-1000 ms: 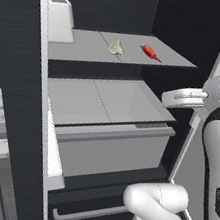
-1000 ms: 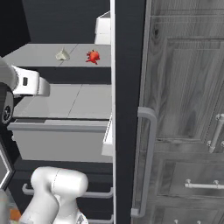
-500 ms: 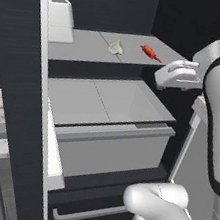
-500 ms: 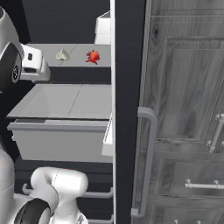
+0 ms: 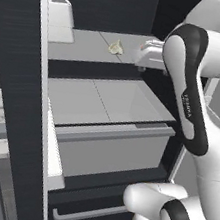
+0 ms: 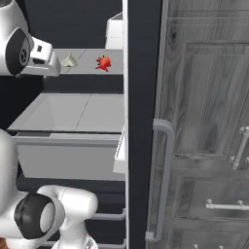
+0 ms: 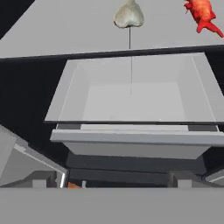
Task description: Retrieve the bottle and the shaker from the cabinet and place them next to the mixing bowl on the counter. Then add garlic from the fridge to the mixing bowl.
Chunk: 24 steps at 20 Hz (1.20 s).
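Observation:
A pale garlic bulb (image 5: 115, 47) (image 6: 69, 60) (image 7: 129, 15) lies on the grey shelf (image 5: 87, 45) of the open fridge. My gripper (image 5: 142, 61) (image 6: 54, 68) hovers at the shelf's front edge, just right of the garlic in the left base view and apart from it. Its jaws stand open with nothing between them. In the hand view the garlic sits far ahead, at the top. The bottle, the shaker and the mixing bowl are out of view.
A red food item (image 6: 103, 63) (image 7: 201, 15) lies on the shelf beside the garlic. A white bin (image 5: 59, 17) is on the inside of the fridge door. Below, a grey drawer (image 5: 113, 133) is pulled out. The fridge door (image 5: 24, 118) stands open; a wooden cabinet (image 6: 204, 121) flanks the fridge.
My arm has swung up and toward the fridge: the hand went from beside the drawer to the shelf's front edge, closer to the garlic. The jaws stayed open.

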### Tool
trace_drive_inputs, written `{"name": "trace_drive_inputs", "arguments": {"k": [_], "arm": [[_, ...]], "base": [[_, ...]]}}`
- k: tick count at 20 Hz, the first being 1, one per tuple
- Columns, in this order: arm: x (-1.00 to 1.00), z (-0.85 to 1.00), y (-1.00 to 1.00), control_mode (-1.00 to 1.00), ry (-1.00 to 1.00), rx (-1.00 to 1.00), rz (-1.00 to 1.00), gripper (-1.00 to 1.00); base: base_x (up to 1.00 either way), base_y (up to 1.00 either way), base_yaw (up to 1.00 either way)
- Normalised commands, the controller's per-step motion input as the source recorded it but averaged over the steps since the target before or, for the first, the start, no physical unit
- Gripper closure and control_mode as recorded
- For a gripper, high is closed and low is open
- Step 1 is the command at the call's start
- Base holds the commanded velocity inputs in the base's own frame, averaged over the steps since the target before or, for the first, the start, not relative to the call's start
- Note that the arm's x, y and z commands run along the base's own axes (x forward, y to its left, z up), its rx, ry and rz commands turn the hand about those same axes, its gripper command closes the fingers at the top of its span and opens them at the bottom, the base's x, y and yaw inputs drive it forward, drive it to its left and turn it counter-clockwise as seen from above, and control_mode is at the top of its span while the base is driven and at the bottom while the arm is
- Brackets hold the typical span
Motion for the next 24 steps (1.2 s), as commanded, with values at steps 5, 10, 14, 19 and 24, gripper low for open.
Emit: {"name": "trace_drive_inputs", "arguments": {"k": [5,10,14,19,24], "arm": [[0.9,0.0,0.0,-1.0,0.0,0.0,0.0,-1.0],[0.79,0.0,0.02,-1.0,0.0,-0.02,-0.08,-1.0],[0.74,-0.02,0.03,-1.0,0.0,-0.04,-0.13,-1.0],[0.78,-0.02,0.14,-1.0,0.0,-0.02,-0.14,-1.0],[0.5,-0.05,0.12,-1.0,0.0,0.0,-0.02,-1.0]], "base": [[0.0,0.0,0.0],[0.0,0.0,0.0],[0.0,0.0,0.0],[0.0,0.0,0.0],[0.0,0.0,0.0]]}}
